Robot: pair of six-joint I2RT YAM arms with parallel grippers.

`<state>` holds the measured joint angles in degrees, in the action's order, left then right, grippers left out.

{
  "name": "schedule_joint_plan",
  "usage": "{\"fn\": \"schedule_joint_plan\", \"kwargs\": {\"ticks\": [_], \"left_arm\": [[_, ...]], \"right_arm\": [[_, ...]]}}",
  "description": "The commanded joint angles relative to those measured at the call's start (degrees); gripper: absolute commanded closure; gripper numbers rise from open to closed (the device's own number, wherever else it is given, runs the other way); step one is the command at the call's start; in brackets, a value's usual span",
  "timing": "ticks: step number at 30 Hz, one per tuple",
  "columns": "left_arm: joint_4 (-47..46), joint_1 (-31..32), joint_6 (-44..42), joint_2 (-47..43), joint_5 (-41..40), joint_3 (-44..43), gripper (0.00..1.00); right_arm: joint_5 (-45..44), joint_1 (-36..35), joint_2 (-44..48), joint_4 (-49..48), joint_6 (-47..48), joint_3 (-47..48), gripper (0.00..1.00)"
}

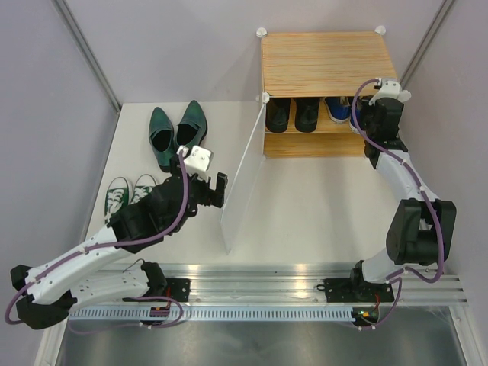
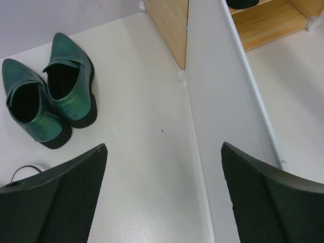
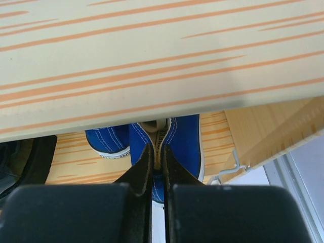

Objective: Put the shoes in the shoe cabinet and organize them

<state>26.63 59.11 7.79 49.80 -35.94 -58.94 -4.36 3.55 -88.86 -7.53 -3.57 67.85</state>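
- top view: cabinet [image 1: 324, 61] at the back of the table [image 1: 305, 198], door [image 1: 244, 164] swung open. black shoes [image 1: 293, 114] and blue sneakers [image 1: 338, 108] on its shelf. green shoes [image 1: 177, 131] and green-white sneakers [image 1: 128, 194] on the table, left of the door.
- left wrist view: left gripper [image 2: 164, 147] wide, holding nothing, above the table between the green shoes [image 2: 48, 88] and the door [image 2: 217, 101].
- right wrist view: right gripper [image 3: 157, 149] pinched narrow on the rim of one of the blue sneakers [image 3: 185, 139] under the cabinet top.

Bolted on the aluminium rail [image 1: 305, 284], the left arm [image 1: 84, 263] and right arm [image 1: 408, 179] have white links, black joints and purple cables along them.
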Motion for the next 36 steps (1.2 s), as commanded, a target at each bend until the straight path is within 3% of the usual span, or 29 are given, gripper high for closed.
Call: {"fn": "schedule_joint_plan", "kwargs": {"ticks": [1,9,20,36], "left_arm": [[-1.7,-0.7,-1.2,0.3,-0.8,0.1,0.05],[-1.7,-1.5,-0.8,0.7,0.3,0.1,0.05],[-1.8,-1.5,-0.7,0.2,0.9,0.1,0.05],[-1.7,-1.5,-0.6,-1.0,1.6,0.0,0.05]], "right_arm": [[7.3,-0.2,-0.7,-7.3,0.7,1.6,0.99],[14.2,-0.2,2.6,-8.9,-6.7,-3.2,0.99],[8.0,0.9,6.8,-5.7,-5.1,-4.3,0.99],[16.8,2.7,4.9,-8.9,-19.7,-4.0,0.99]]}}
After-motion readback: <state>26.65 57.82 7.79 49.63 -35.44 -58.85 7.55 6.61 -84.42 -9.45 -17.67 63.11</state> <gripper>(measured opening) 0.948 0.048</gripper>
